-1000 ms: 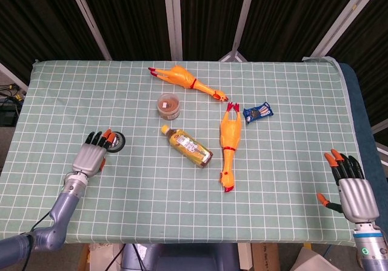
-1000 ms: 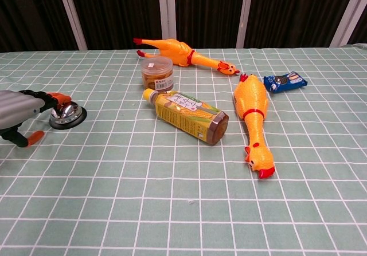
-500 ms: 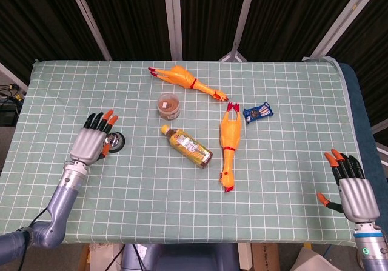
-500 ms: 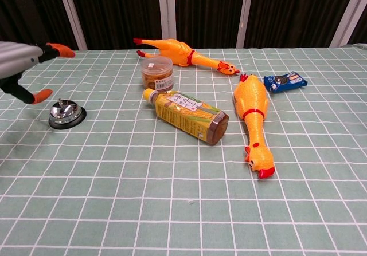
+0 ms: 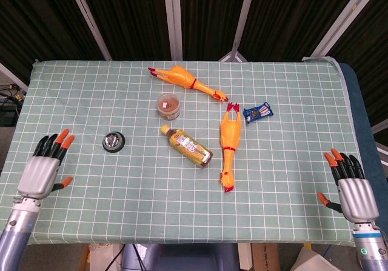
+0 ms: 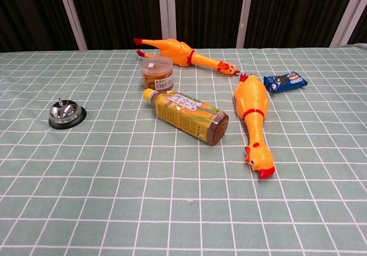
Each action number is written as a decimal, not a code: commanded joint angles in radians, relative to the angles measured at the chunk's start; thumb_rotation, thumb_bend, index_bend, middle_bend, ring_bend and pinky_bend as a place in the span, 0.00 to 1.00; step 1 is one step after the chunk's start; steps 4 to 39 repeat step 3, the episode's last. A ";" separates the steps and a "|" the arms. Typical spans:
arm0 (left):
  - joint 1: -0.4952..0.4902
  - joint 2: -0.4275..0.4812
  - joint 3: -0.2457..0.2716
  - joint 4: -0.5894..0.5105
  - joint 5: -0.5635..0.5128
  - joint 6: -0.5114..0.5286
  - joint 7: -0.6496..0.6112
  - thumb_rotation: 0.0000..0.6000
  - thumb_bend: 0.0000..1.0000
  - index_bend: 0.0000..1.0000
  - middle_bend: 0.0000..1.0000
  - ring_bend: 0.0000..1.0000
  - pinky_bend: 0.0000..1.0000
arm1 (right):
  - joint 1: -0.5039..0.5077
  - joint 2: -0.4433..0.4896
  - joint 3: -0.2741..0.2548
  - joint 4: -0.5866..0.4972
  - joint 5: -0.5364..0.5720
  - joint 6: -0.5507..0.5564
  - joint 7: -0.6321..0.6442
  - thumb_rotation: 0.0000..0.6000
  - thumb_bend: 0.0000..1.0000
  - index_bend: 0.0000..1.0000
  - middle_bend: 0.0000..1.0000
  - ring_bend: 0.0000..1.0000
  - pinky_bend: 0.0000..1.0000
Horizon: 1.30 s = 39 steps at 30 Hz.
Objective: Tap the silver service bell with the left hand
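Pulled back from the round silver service bell (image 5: 113,142) on its black base, my left hand (image 5: 42,173) now hovers well apart near the table's left edge, fingers spread and empty; a repeat tap, probably unneeded, should land squarely on the top button.

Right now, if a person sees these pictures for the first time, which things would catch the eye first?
Probably the two bright rubber chickens: one lies near the far edge, the other right of the center. Beside the second one lies a tea bottle on its side. The small silver service bell sits alone on the left, apart from the open left hand.
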 commanded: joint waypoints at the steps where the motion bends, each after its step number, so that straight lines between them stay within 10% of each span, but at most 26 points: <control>1: 0.064 0.039 0.060 0.022 0.062 0.062 -0.054 1.00 0.19 0.00 0.00 0.00 0.00 | -0.002 -0.001 0.001 -0.001 0.003 0.003 -0.004 1.00 0.25 0.00 0.00 0.00 0.00; 39: 0.081 0.043 0.071 0.035 0.073 0.074 -0.075 1.00 0.19 0.00 0.00 0.00 0.00 | -0.003 -0.001 0.003 -0.003 0.007 0.004 0.000 1.00 0.25 0.00 0.00 0.00 0.00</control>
